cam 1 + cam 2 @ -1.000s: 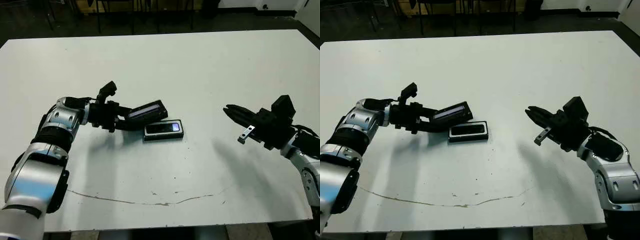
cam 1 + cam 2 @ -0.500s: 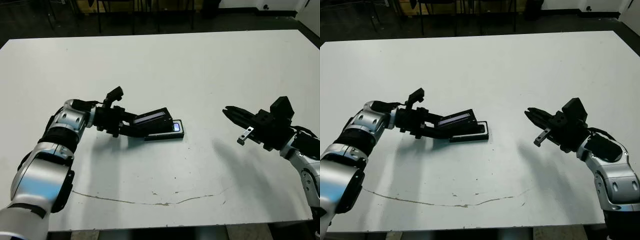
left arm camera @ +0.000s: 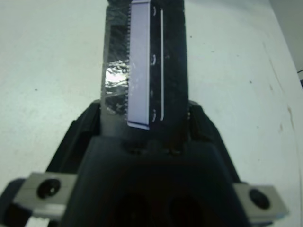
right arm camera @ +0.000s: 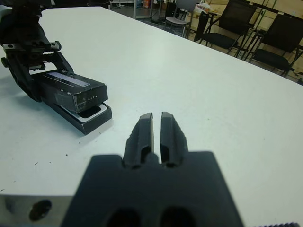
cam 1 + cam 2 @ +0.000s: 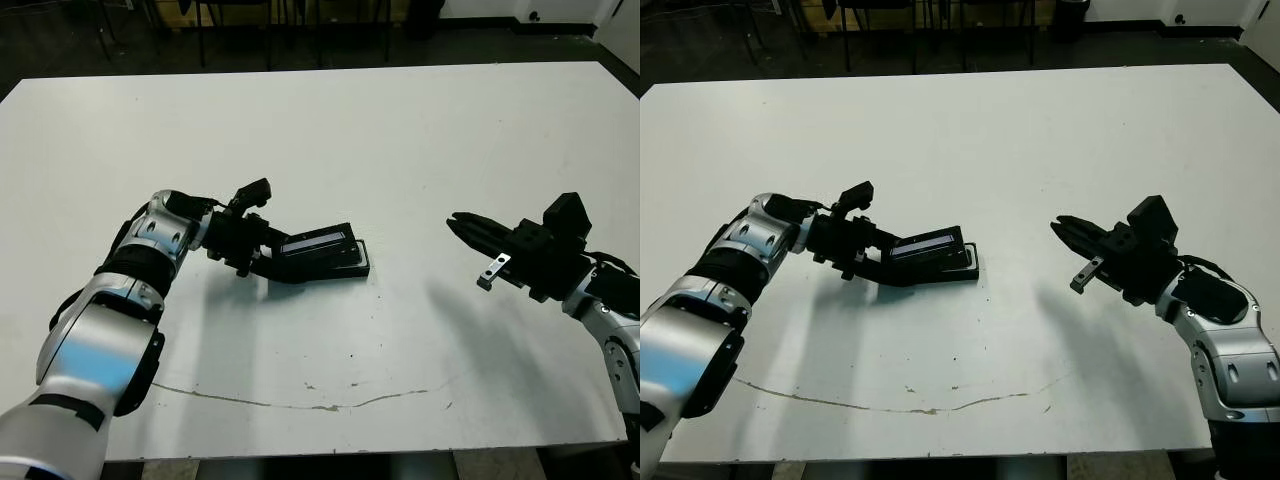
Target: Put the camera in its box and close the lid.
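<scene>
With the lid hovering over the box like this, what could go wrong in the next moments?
1. The left hand holds the flat black lid with the pale strip tilted over the shallow white-lined black box; lowered this way, it may seat crooked.
2. One end of the box remains uncovered, so pressing down could push it along the white table.
3. The right hand hangs apart, bracing nothing.

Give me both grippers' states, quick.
Left gripper: shut on the lid, held tilted over the box.
Right gripper: shut, holding nothing.
</scene>
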Robot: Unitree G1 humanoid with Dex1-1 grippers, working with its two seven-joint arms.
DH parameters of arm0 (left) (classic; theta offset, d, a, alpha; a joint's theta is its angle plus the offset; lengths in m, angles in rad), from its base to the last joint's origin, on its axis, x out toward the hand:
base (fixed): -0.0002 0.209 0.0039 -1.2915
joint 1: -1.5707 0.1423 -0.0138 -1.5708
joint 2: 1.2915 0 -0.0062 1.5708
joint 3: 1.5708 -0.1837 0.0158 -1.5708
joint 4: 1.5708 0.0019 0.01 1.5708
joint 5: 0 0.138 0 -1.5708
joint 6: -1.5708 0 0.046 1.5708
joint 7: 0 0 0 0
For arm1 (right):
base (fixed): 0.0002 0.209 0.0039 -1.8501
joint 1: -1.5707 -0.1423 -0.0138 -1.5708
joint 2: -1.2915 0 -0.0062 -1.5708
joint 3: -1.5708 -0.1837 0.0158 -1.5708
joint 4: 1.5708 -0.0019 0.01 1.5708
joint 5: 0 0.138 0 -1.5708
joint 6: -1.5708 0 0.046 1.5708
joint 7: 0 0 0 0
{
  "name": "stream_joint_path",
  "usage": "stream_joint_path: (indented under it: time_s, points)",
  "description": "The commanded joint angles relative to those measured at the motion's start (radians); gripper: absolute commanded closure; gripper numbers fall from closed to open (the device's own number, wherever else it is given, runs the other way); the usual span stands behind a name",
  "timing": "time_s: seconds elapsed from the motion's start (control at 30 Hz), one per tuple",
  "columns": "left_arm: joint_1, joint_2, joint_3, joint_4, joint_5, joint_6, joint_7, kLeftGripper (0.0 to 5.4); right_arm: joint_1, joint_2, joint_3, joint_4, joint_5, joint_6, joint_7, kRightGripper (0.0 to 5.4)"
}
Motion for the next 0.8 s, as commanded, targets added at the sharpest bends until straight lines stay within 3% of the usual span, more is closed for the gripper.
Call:
stream_joint_path:
  time_s: [0.03,0.2,0.57,0.8]
  points:
    - [0.042,-0.011,-0.032,0.032,0.047,0.013,-0.007,2.62,0.001,-0.018,0.003,0.003,-0.005,0.013,0.004,5.4]
    - [0.041,-0.023,-0.044,0.039,0.057,0.03,-0.005,2.62,0.002,-0.02,0.004,0.002,-0.002,0.01,0.005,5.4]
    - [0.035,-0.102,-0.091,0.037,0.118,0.029,0.187,2.62,0.007,-0.014,0.006,-0.002,0.0,0.013,-0.003,5.4]
    - [-0.018,-0.159,-0.142,0.096,0.158,0.043,0.146,2.62,0.021,-0.009,0.01,-0.02,-0.002,0.023,-0.018,5.4]
